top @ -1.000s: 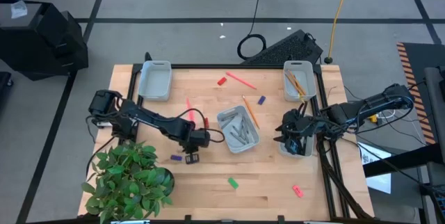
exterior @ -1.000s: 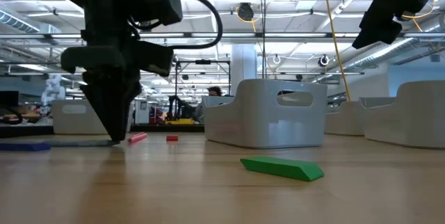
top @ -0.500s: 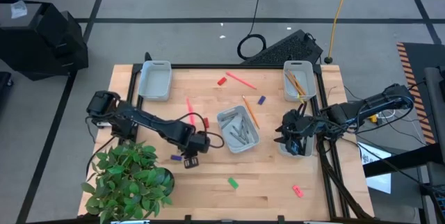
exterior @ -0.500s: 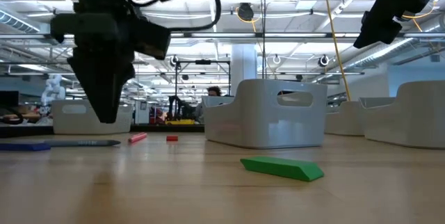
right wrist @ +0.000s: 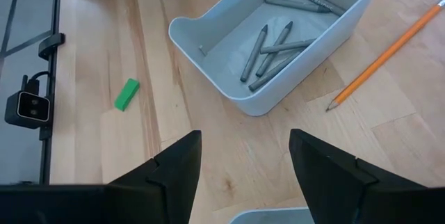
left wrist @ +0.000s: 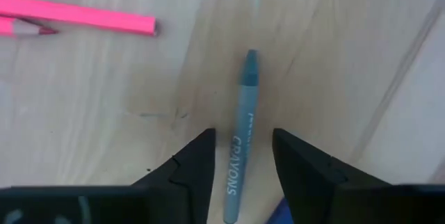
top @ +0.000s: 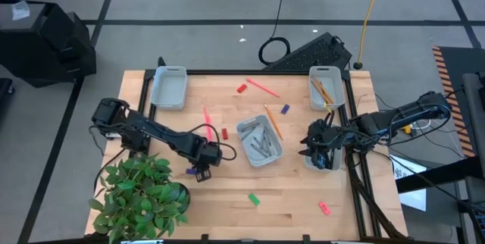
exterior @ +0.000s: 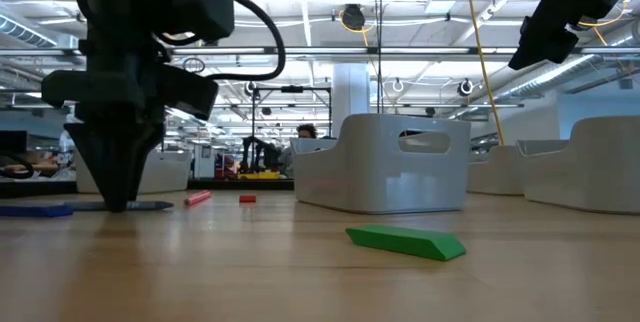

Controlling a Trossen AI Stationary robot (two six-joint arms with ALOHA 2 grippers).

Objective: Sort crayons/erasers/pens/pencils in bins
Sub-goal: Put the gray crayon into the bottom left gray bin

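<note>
left gripper [left wrist: 241,156] is down at the table w/ fingers apart, straddling a grey crayon [left wrist: 240,140] lying flat on the wood, nothing gripped yet; looks like the pick step for a crayon. next move, i'd say: close on the stick, lift, carry to the centre bin [top: 259,141] that already holds grey crayons [right wrist: 278,43]. the grasp needs care bc the stick is thin and flat on the table. just beside the crayon there's a blue-purple eraser [top: 192,172], may get nudged. pink pencils [left wrist: 76,17] lie near, past the crayon tip, not in the way. a potted plant [top: 140,195] crowds the arm's near side. right gripper [right wrist: 240,161] hovers w/ fingers spread over the right-side bin [top: 323,160], idle. green eraser [top: 254,198], orange pencil [right wrist: 386,50], red eraser [top: 242,89] lie loose on the table.
</note>
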